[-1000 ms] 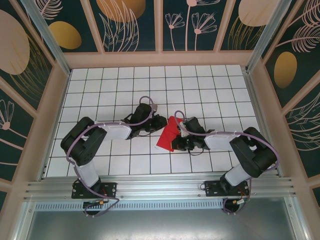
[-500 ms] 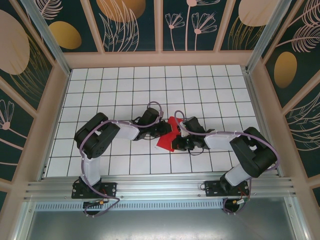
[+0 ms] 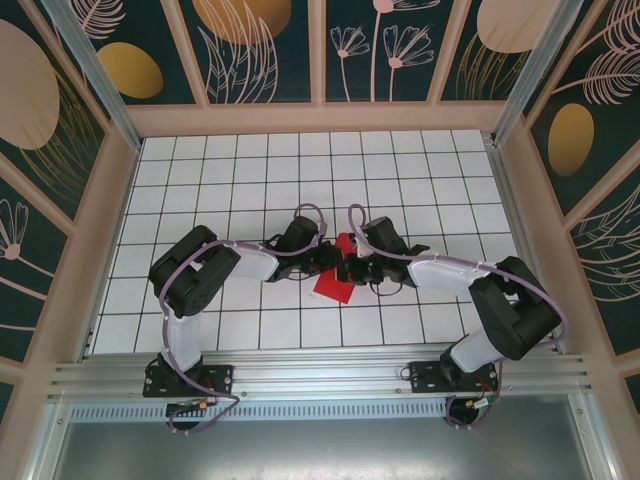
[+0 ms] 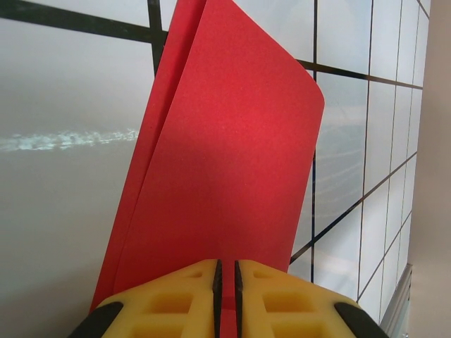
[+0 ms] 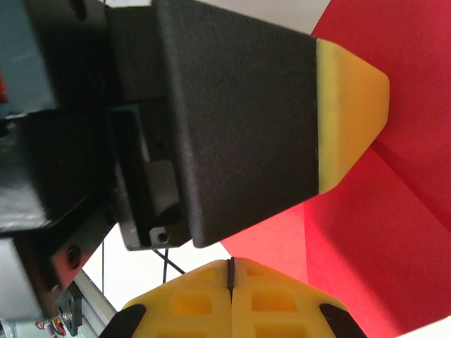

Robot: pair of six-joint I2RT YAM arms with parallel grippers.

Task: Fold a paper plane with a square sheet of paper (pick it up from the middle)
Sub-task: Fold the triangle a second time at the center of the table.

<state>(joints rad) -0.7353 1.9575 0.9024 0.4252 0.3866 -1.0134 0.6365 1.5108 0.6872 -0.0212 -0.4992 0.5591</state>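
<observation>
While the folded red paper, stretching ahead, was held down by the left gripper, the right gripper was seen closed tight just beside it.

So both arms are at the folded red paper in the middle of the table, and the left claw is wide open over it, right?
Not quite. The left claw is not wide open: the left wrist view shows it nearly shut, pressing down on the folded red paper. The rest is right.
</observation>
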